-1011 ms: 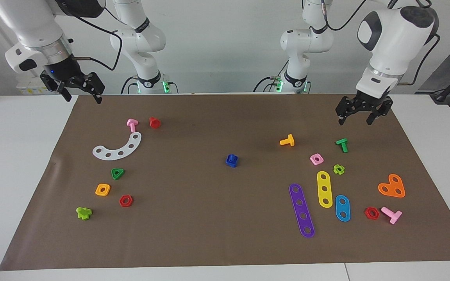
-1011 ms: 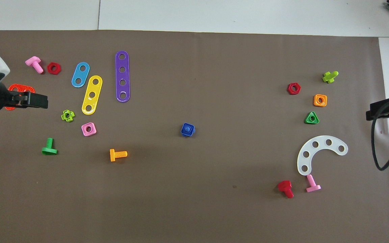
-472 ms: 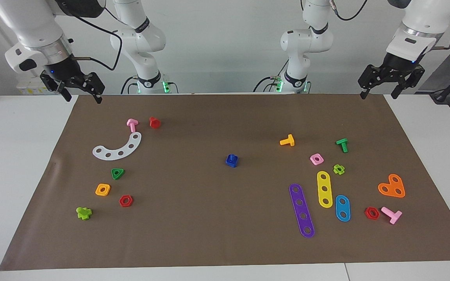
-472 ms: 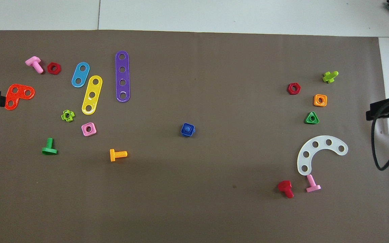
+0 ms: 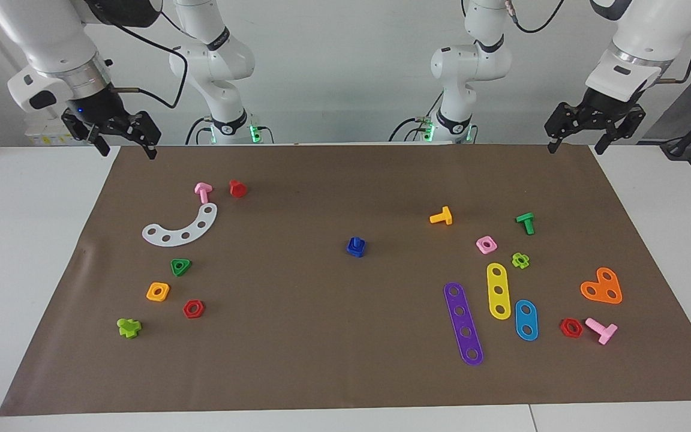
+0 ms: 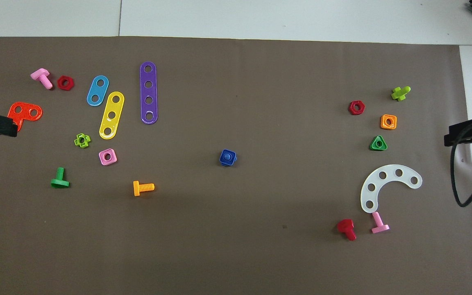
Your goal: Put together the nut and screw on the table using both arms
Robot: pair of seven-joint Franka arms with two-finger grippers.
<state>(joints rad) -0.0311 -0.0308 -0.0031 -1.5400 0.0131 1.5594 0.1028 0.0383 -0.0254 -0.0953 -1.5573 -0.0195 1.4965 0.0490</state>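
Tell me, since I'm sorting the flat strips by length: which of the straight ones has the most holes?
The purple strip, with four holes. The yellow strip beside it has three, and the blue strip only two.

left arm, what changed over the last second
The left claw rose from over the mat near the green bolt to the mat's corner by its base, open and empty. The right claw, nut and screw stayed put.
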